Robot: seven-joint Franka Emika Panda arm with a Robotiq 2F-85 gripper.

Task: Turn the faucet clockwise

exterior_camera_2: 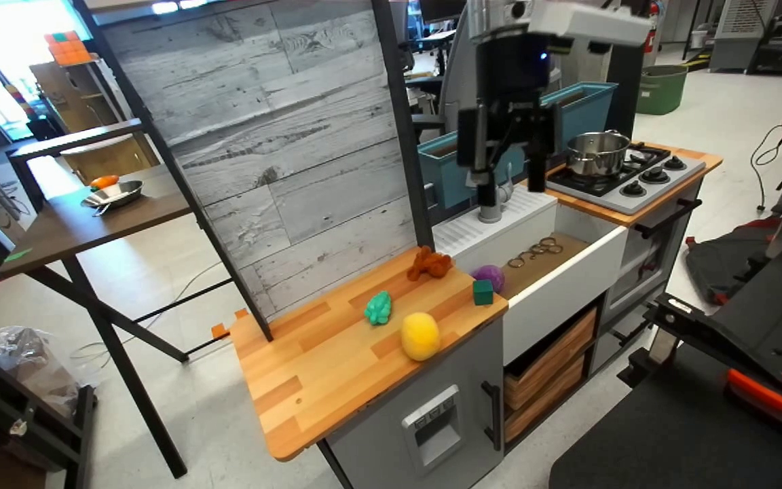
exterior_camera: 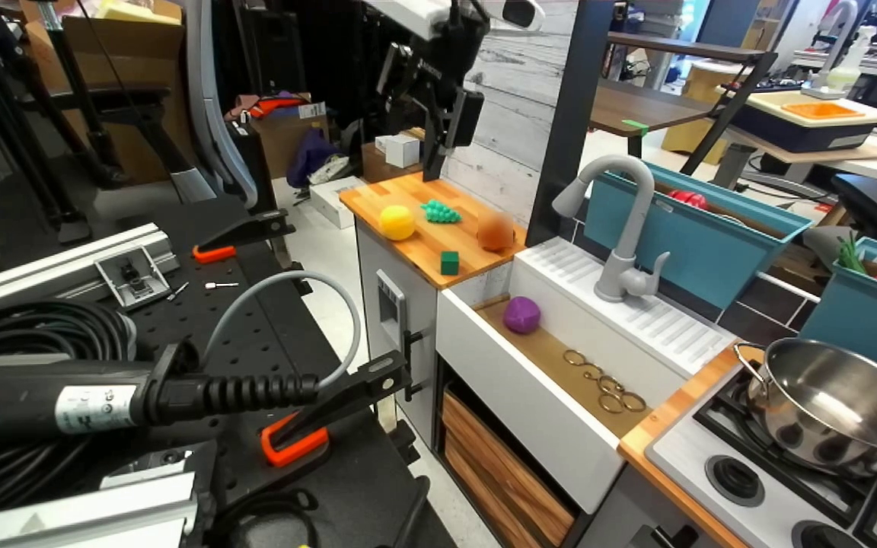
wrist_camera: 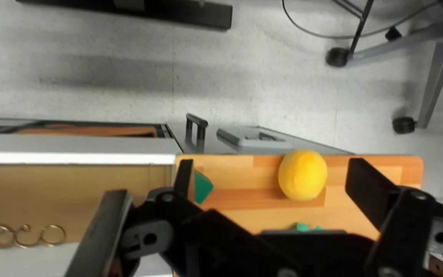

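Note:
The faucet (exterior_camera: 633, 221) is a pale grey gooseneck tap standing upright on the white ledge behind the sink. Its arched spout points toward the wooden counter side, and its small lever is at the base on the opposite side. In an exterior view its base (exterior_camera_2: 490, 213) shows, while my gripper hides most of the spout. The faucet is out of the wrist view. My gripper (exterior_camera: 448, 146) is open and empty, raised above the wooden counter and apart from the faucet. It shows in an exterior view (exterior_camera_2: 510, 187), and its spread fingers show in the wrist view (wrist_camera: 269, 181).
The wooden counter (exterior_camera_2: 323, 380) holds a yellow ball (wrist_camera: 302, 175), a green block (exterior_camera: 449, 263), a green toy (exterior_camera_2: 378, 308) and a brown toy (exterior_camera_2: 428, 263). The sink (exterior_camera: 530, 396) holds a purple toy (exterior_camera: 521, 314) and gold rings (exterior_camera: 612, 391). A teal bin (exterior_camera: 690, 236) stands behind the faucet.

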